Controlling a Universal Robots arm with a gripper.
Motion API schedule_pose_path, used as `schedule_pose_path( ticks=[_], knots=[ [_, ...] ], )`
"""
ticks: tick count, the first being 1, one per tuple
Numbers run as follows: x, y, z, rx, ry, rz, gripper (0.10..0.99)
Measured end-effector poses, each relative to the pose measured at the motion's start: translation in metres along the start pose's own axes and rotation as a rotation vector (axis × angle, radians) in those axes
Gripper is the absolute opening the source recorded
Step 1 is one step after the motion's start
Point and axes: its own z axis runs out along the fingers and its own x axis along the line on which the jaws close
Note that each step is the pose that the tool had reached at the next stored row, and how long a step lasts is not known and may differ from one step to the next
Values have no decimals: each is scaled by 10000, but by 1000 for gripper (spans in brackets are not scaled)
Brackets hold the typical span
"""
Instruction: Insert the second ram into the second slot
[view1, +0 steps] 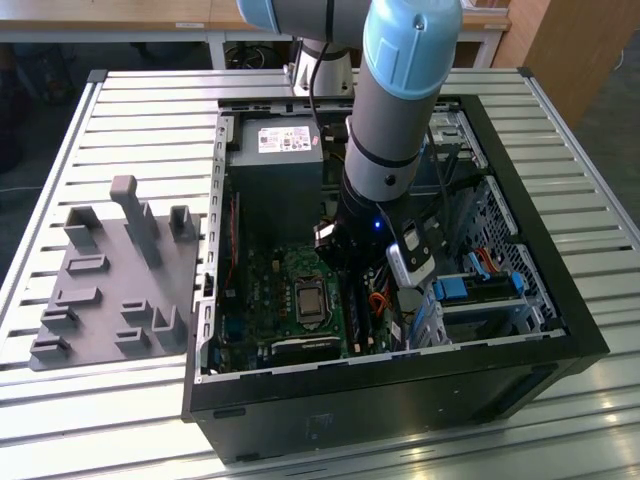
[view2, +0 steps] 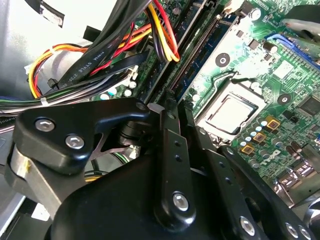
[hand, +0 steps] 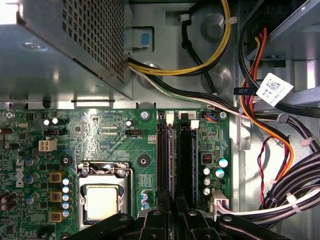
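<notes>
The grey, blue-capped arm (view1: 400, 110) reaches steeply down into the open black computer case (view1: 400, 400) on the ribbed metal counter (view1: 130, 110). Black jointed fingers (hand: 172, 220) hang over two long, narrow memory slots (hand: 175, 155) on the green motherboard (hand: 100, 140), beside the square metal processor socket (hand: 102, 200). I cannot tell whether they grip the second ram, nor where it lies.

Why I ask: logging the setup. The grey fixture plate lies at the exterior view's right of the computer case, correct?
No. The exterior view shows the grey fixture plate on its left, beside the computer case.
</notes>
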Motion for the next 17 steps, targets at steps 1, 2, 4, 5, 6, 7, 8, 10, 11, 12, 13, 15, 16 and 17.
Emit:
schedule_pose_path(
  ticks=[1, 2, 4, 5, 6, 7, 8, 10, 11, 12, 13, 15, 16, 17],
  knots=[
    [0, 0, 0, -1, 0, 0, 208],
    [0, 0, 0, -2, -1, -1, 208],
    [0, 0, -2, 1, 1, -1, 208],
    [0, 0, -2, 1, 0, -1, 208],
    [0, 0, -8, 5, 2, 0, 208],
    [1, 0, -25, 6, 4, 0, 208],
    [2, 1, -44, 3, 7, 1, 208],
    [4, 3, -91, 1, 10, 1, 208],
    [5, 3, -114, 2, 13, 0, 208],
    [6, 4, -139, 3, 17, 1, 208],
    [7, 5, -161, 2, 20, 1, 208],
    [8, 6, -196, 2, 25, 1, 208],
    [9, 6, -201, 2, 26, 1, 192],
    [9, 6, -200, -1, 26, 1, 129]
  ],
)
